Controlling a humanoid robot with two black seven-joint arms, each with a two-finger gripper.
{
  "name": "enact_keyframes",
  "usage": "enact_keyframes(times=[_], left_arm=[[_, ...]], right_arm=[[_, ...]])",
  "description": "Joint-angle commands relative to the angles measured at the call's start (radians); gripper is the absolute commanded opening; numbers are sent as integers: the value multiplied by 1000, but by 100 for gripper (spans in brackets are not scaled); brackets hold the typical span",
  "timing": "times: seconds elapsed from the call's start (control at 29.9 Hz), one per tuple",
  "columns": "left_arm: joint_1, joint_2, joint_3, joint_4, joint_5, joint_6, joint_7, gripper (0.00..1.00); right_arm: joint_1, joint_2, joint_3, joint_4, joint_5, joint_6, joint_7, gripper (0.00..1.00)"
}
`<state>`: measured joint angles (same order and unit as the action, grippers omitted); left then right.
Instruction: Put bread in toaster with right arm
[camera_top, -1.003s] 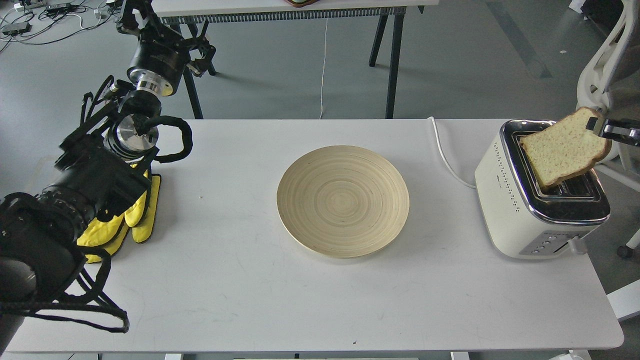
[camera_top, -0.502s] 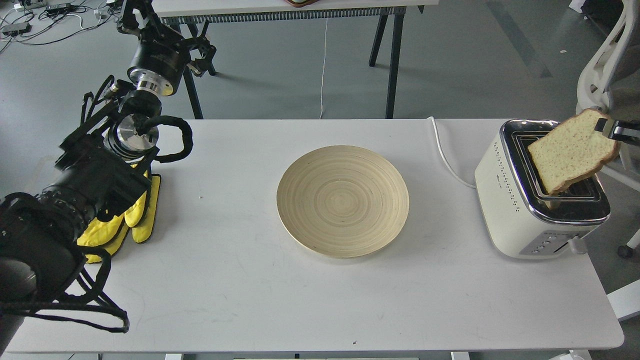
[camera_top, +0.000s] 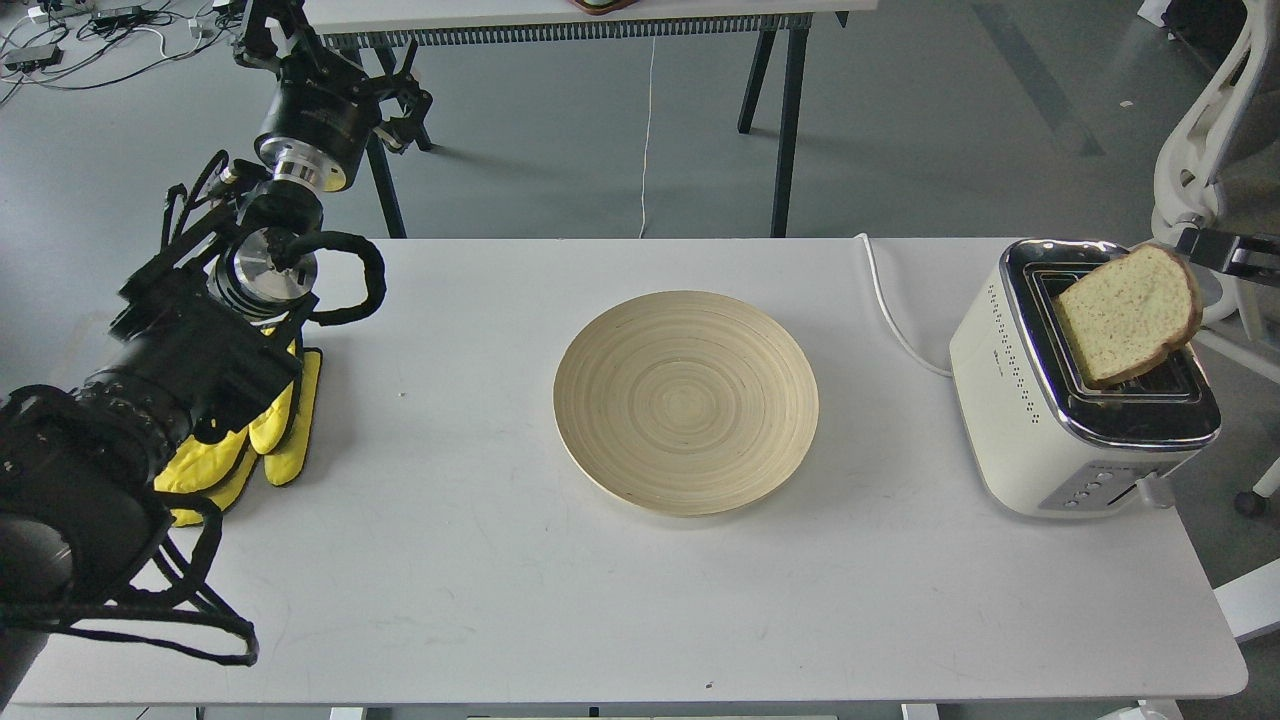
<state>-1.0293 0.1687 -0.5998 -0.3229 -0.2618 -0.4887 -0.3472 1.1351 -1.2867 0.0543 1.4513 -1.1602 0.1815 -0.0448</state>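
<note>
White table (camera_top: 500, 600), near to far. Left near edge: left arm (camera_top: 150, 400), black, lying over yellow gloves (camera_top: 270, 430). Centre: round wooden plate (camera_top: 686, 402), bare. Right: toaster (camera_top: 1075, 400), cream with chrome top, white cord (camera_top: 890, 320) trailing left. Bread (camera_top: 1128, 315): one slice, tilted, lower corner in the toaster's slot, upper part leaning right. Right gripper (camera_top: 1215, 248): at right edge, just beside the slice's top; whether parted or closed cannot be told. Far left: left gripper (camera_top: 400, 105), open.
</note>
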Motion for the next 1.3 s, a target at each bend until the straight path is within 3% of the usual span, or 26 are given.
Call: enact_keyframes(times=[0.0, 0.1, 0.27, 0.54, 0.7, 0.94, 1.1, 1.27], left_arm=[[0, 0, 0, -1, -1, 0, 1, 100], [0, 0, 0, -1, -1, 0, 1, 100], [0, 0, 0, -1, -1, 0, 1, 100], [0, 0, 0, -1, -1, 0, 1, 100], [0, 3, 0, -1, -1, 0, 1, 100], [0, 3, 0, -1, -1, 0, 1, 100], [0, 3, -3, -1, -2, 0, 1, 100], [0, 3, -2, -1, -2, 0, 1, 100]], right_arm=[[0, 21, 19, -2, 2, -14, 5, 97], [0, 52, 64, -5, 59, -83, 11, 97], [-1, 153, 222, -67, 471, -137, 14, 98], [-1, 397, 418, -365, 839, -129, 16, 100], [-32, 494, 469, -511, 1117, -31, 120, 100], [-115, 584, 533, -540, 1390, 19, 180, 100], [-214, 722, 709, -583, 1415, 67, 174, 100], [-284, 872, 944, -722, 1415, 205, 148, 100]])
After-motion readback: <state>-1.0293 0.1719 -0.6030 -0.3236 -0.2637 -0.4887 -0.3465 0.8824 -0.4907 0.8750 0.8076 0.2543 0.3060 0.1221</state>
